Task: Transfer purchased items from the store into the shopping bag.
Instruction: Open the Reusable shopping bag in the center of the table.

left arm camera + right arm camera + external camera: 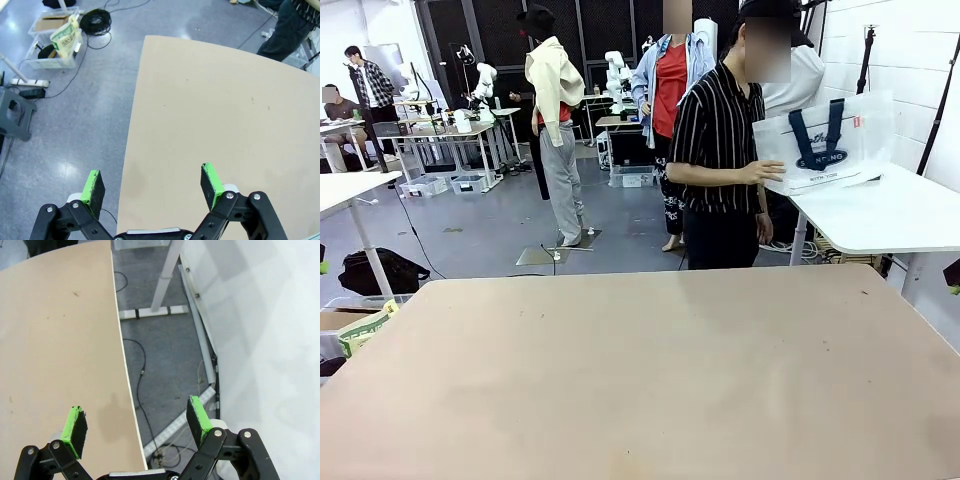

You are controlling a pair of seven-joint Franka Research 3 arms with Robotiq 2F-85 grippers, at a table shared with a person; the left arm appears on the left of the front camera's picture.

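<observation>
The left gripper hangs over the edge of the tan table, its jaws wide apart with nothing between them. Across the table at about 1 o'clock stands a person, one hand on the shopping bag, which is upright at 2 o'clock on a white side table. The right gripper gapes too, holding nothing, over the tan table's other edge.

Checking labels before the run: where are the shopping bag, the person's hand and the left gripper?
shopping bag (pixel 817 135), front view, front panel above the logo.
person's hand (pixel 763 172), front view, back of the hand.
left gripper (pixel 150 172), left wrist view, midway between its open fingertips.
</observation>
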